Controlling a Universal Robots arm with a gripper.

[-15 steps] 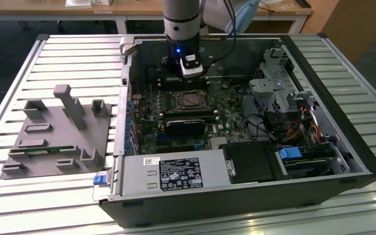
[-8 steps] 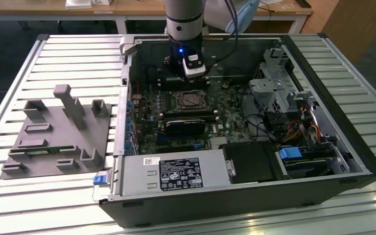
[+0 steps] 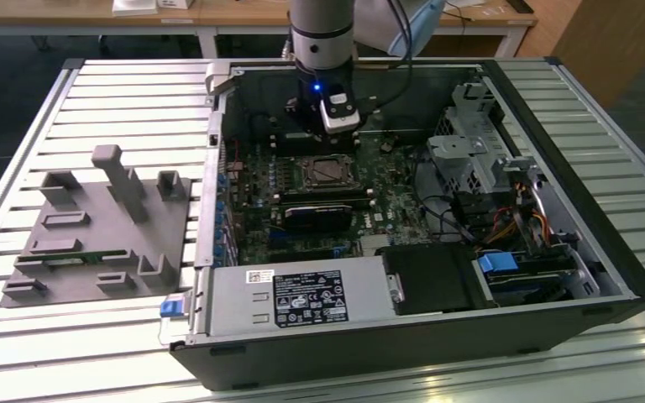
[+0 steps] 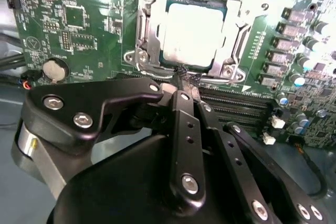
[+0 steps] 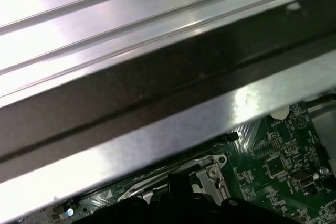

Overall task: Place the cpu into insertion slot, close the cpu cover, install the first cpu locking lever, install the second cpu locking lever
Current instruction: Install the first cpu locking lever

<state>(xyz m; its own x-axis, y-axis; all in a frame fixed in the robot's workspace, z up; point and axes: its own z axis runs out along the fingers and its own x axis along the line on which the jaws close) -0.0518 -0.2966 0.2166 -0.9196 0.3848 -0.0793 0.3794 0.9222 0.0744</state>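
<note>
The pale silver-grey square cpu (image 4: 193,36) already lies in the black insertion slot, the thin silver cpu cover (image 4: 144,30) shut over it. The black gripper (image 4: 185,85), fingers closed together on nothing, hovers by the cover's far edge; I judge a locking-lever step, needing a firm sideways push.

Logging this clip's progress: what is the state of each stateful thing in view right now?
cpu: seated in the insertion slot, silver face up.
cpu cover: closed down over the cpu, framing it.
insertion slot: occupied, on the motherboard inside the case.
gripper: fingers together, tips at the socket's far edge, holding nothing visible.
computer case: lying on its side, side panel off, interior exposed.
</note>
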